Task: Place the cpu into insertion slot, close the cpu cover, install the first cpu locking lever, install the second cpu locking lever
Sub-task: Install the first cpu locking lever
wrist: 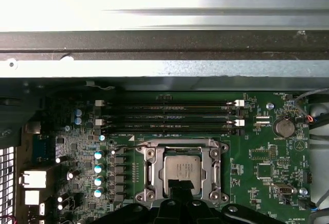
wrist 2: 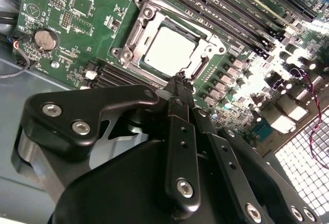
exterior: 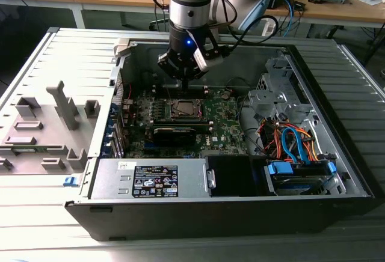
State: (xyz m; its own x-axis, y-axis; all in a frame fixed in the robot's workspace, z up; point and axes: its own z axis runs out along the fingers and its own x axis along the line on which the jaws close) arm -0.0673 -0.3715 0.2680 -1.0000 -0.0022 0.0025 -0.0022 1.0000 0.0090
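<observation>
One claw (wrist 2: 181, 78), fingers together, hovers over the cpu (wrist 2: 167, 51) lying flat under the cpu cover (wrist 2: 134, 34).

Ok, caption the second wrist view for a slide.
Gripper poised at the edge of the closed cpu cover, cpu seated inside.

Open computer case (exterior: 313, 172) holds green motherboard (exterior: 225, 130), grey power supply (exterior: 150, 181), orange-blue cables (exterior: 292, 142).

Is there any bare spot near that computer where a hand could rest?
Free: the ribbed grey table right of the case, in the exterior view. Crowded: the motherboard under the gripper, and the cable bundle right.
</observation>
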